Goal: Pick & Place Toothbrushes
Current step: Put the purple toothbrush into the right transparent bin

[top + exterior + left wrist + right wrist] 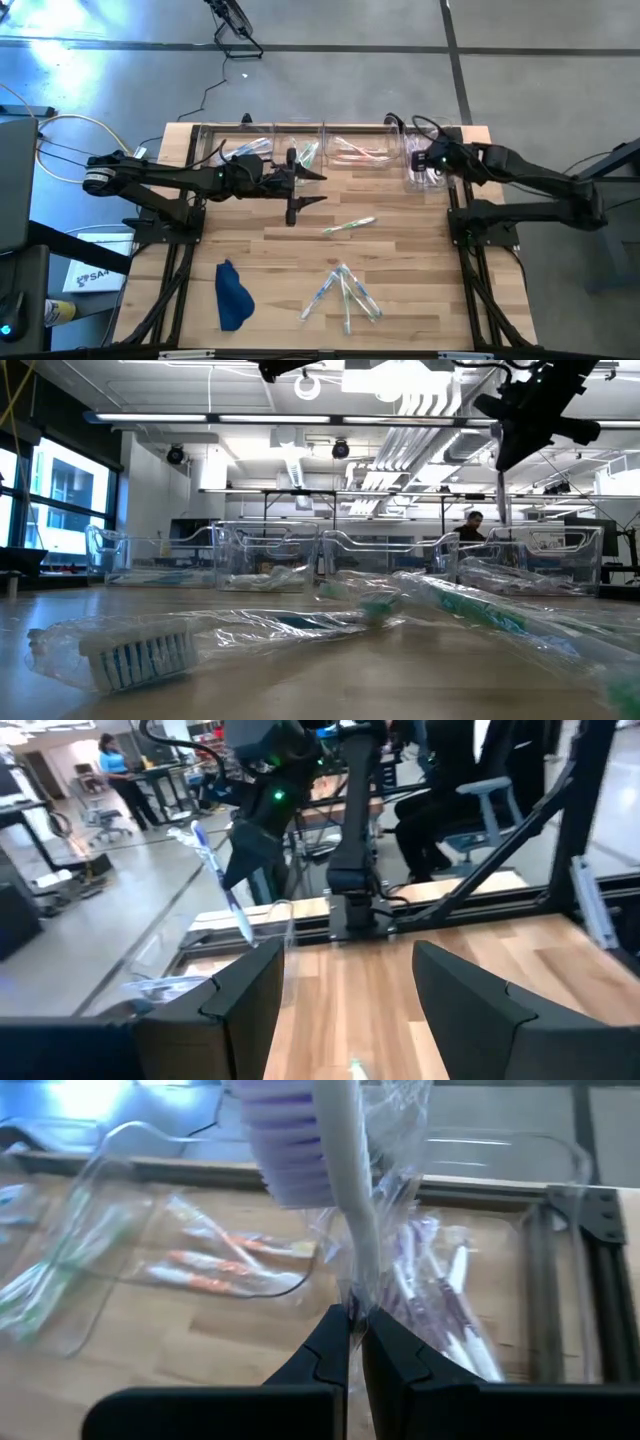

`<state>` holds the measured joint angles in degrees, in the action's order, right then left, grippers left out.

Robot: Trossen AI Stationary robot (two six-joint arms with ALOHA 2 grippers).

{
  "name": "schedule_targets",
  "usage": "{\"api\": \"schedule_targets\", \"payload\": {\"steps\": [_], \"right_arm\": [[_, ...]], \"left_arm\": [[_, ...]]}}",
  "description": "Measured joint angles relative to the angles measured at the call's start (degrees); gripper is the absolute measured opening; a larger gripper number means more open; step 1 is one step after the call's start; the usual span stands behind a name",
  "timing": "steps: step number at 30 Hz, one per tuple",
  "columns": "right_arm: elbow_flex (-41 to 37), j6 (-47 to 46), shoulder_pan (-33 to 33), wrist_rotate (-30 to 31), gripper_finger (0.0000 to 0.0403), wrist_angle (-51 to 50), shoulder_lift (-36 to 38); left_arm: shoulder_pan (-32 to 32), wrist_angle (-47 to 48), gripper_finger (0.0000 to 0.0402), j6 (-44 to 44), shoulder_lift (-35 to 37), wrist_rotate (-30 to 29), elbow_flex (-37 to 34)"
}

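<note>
**Thin pinch over the purple bin**

The right hand (355, 1342) is clamped shut on a whitish-purple toothbrush in a clear crinkly wrapper (345, 1175), held upright over the far right clear plastic bin (520, 1270), where similar purple brushes lie. The pinch looks to be on the neck and slick film, so it could slip or swing and drop outside that bin. The left hand (345, 995) hangs partly open and empty near the middle bins. More wrapped toothbrushes (345, 292) wait on the wooden table (270, 250). Little writing is readable.

Left gripper (312, 189) partly open, right gripper (356, 1323) clamped.
</note>
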<state>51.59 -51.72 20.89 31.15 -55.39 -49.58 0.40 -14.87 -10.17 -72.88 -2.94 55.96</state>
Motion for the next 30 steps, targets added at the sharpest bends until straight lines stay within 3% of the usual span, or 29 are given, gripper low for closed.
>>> {"api": "schedule_targets", "payload": {"steps": [12, 23, 30], "right_arm": [[0.0, 0.3, 10.7, -7.3, 0.0005, 0.7, -7.6], [0.0, 2.9, 20.4, -19.4, 0.0008, 0.8, -18.1], [0.0, 6.0, 22.9, -20.3, 0.0089, 0.8, -20.4]], "left_arm": [[0.0, 0.0, 0.0219, -2.8, 0.0, -0.7, 0.0], [0.0, 2.1, 0.0219, -2.8, 0.0, -0.7, 0.0], [0.0, 2.6, 0.0219, -1.3, 0.0, -0.7, 0.0]]}}
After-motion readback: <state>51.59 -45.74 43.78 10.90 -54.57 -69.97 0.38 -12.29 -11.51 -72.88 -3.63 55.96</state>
